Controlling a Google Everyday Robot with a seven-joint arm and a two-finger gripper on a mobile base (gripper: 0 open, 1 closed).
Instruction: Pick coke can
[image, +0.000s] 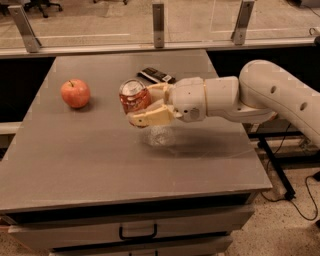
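You see the red coke can (133, 97), its silver top tilted slightly toward the camera, held clear of the table (90, 160) and clamped in the gripper (142, 104) above the table's middle.

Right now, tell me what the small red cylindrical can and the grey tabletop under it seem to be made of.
Red cylindrical coke can: probably thin painted metal; its silver top glints. The cream gripper holds it clamped above the middle of the grey tabletop, which looks matte, likely laminate or coated board: only a dull sheen shows beneath the can.
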